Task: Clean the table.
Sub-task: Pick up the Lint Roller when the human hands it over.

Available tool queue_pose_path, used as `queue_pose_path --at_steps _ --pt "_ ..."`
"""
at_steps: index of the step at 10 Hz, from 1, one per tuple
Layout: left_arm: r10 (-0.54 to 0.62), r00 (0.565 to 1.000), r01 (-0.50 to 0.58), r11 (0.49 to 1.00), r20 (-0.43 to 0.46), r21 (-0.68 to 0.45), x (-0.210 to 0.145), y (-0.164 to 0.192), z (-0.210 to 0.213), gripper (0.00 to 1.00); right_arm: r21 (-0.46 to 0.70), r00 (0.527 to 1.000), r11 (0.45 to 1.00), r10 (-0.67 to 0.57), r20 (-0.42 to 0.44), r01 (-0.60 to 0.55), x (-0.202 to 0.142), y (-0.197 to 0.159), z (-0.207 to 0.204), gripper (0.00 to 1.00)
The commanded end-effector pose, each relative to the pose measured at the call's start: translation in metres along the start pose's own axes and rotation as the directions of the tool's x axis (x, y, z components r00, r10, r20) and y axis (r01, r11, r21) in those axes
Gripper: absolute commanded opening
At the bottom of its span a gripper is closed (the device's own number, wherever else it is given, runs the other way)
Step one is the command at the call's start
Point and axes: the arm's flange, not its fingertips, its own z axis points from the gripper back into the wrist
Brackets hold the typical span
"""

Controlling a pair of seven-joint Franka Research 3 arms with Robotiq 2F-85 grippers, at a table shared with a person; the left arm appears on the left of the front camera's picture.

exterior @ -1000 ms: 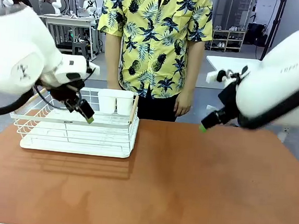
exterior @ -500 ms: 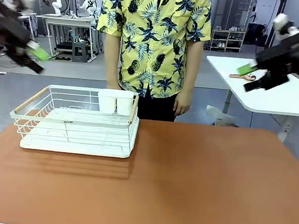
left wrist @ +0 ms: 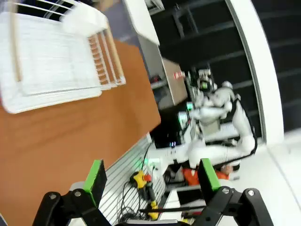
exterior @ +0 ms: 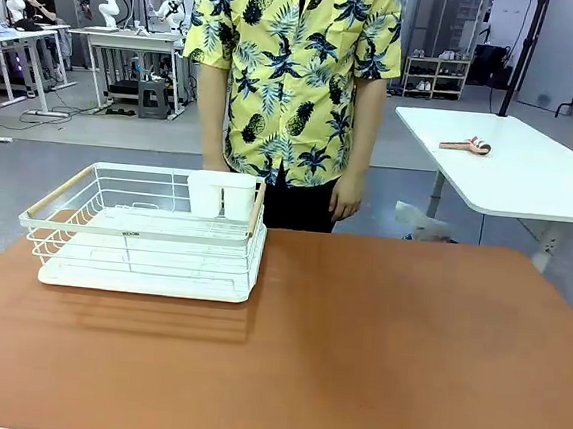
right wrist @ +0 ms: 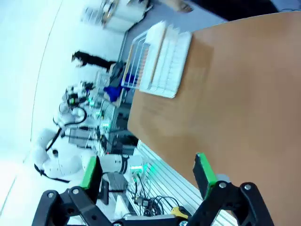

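The terracotta surface (exterior: 405, 355) spreads across the lower half of the front view and looks close to cleared. Nothing loose lies on it, and the one thing it carries is a white dish rack (exterior: 143, 252) at left of centre, with two white cups (exterior: 221, 195) standing at its far end. By my judgement little or nothing is left to do, unless the rack itself is meant to go. The left pincer (left wrist: 151, 175) stands wide and empty at the bottom of its wrist view, well clear of the surface (left wrist: 70, 136), which lies with the rack in the upper left of that frame. The right pincer (right wrist: 146, 172) is likewise wide with nothing between its pads, and the surface (right wrist: 225, 94) lies across the upper right of its frame, well apart from it
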Motion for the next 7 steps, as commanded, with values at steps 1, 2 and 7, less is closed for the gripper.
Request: queue_pose_path --at_steps 1,2,7 --pt "0.076 0.994 -0.076 0.997 0.076 0.004 -0.002 0.002 0.026 1.0 -0.027 0.991 0.996 -0.082 0.102 0.085 0.007 -0.008 0.028 1.0" --pt "0.096 0.99 -0.098 0.995 0.101 0.014 -0.008 0.0 0.043 1.0 -0.036 0.983 0.994 -0.101 0.153 0.108 -0.001 -0.017 0.052 1.0" --pt "0.087 0.99 -0.092 0.995 0.108 0.043 -0.019 0.014 0.048 1.0 -0.061 0.986 0.994 -0.084 0.145 0.093 -0.009 -0.029 0.066 1.0"
